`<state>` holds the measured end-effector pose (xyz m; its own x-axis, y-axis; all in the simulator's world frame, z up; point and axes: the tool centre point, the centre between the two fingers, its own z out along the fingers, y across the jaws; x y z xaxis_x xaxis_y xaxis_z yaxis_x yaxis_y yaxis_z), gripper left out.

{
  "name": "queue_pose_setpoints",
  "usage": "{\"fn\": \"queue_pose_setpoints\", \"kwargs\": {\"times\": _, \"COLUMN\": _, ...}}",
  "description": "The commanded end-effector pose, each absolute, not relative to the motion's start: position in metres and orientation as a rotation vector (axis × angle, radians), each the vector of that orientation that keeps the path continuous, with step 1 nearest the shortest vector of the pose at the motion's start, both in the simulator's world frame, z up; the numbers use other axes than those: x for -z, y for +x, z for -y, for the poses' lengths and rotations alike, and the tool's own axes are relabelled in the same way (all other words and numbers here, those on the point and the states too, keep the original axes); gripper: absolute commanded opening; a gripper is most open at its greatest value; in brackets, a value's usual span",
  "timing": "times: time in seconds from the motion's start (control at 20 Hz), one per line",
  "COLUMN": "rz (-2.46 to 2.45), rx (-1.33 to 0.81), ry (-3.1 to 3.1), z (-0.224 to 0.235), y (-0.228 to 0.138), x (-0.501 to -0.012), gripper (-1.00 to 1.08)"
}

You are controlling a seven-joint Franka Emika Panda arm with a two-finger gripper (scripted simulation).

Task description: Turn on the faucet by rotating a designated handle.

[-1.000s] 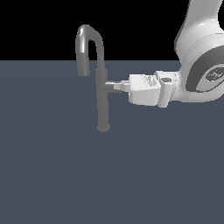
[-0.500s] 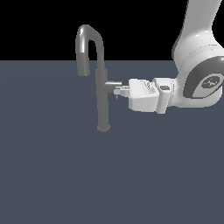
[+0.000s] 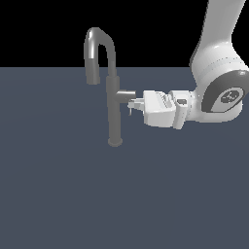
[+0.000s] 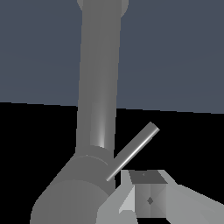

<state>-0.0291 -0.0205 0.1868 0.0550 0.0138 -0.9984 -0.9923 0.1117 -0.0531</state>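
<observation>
The tall grey faucet (image 3: pixel 114 112) stands on the dark surface, and its gooseneck spout (image 3: pixel 97 39) arches toward the exterior view's left. The handle stub (image 3: pixel 126 94) projects toward the exterior view's right. Its thin rod lever (image 3: pixel 130 111) points downward. My gripper (image 3: pixel 134 103) reaches in horizontally from the exterior view's right, with its fingertips against the stub's tip and the rod. The jaws look shut with nothing between them. In the wrist view the column (image 4: pixel 98 87), the stub (image 4: pixel 70 192) and the slanted rod (image 4: pixel 133 151) lie just beside my fingertips (image 4: pixel 148 199).
The faucet's small round base (image 3: pixel 115 142) sits on a flat dark blue-grey surface (image 3: pixel 58 194). My white arm (image 3: pixel 219 92) fills the upper part of the exterior view's right side.
My gripper has moved lower beside the handle's tip. The thin rod has swung downward with it. The faucet column has stayed put.
</observation>
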Motion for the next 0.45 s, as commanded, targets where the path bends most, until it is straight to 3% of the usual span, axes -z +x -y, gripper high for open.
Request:
{"fn": "queue_pose_setpoints", "kwargs": {"times": 0.0, "rz": -1.234, "rx": -1.098, "ry": -1.131, "z": 0.019, "y": -0.021, "x": -0.168, "gripper": -1.0}}
{"fn": "queue_pose_setpoints", "kwargs": {"times": 0.4, "rz": -1.265, "rx": -1.115, "ry": -1.115, "z": 0.02, "y": -0.011, "x": -0.139, "gripper": -1.0}}
